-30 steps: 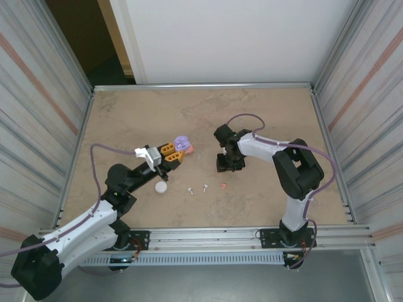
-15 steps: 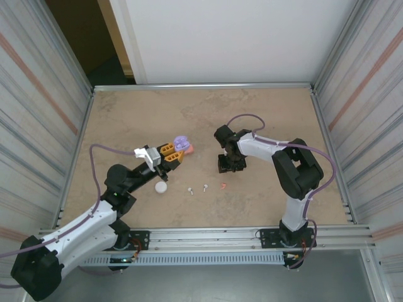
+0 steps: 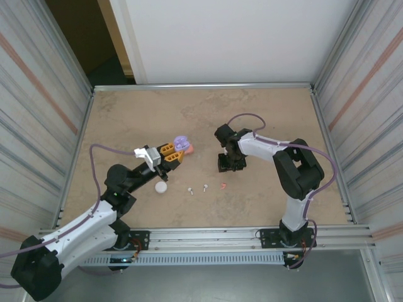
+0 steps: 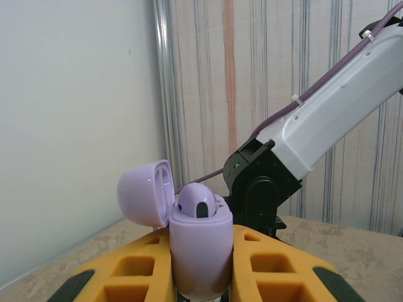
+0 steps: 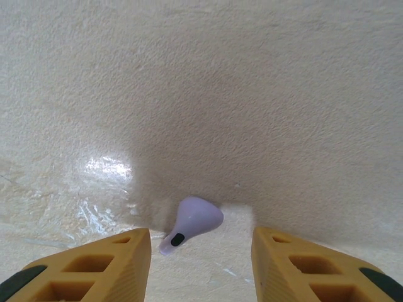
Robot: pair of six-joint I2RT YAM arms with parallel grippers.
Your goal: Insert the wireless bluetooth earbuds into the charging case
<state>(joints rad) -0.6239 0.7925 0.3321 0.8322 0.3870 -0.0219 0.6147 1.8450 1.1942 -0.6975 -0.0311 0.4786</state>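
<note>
Nothing has shifted: right gripper (image 5: 200, 246) hovers half-open, 1 purple earbud (image 5: 192, 221) lying between its fingers (image 5: 119, 259); left gripper (image 4: 200, 277) stays clamped on the open purple case (image 4: 198, 242).

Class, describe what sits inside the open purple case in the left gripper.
One purple earbud sits in the purple case, its lid open. Any second socket is hidden behind that earbud.
</note>
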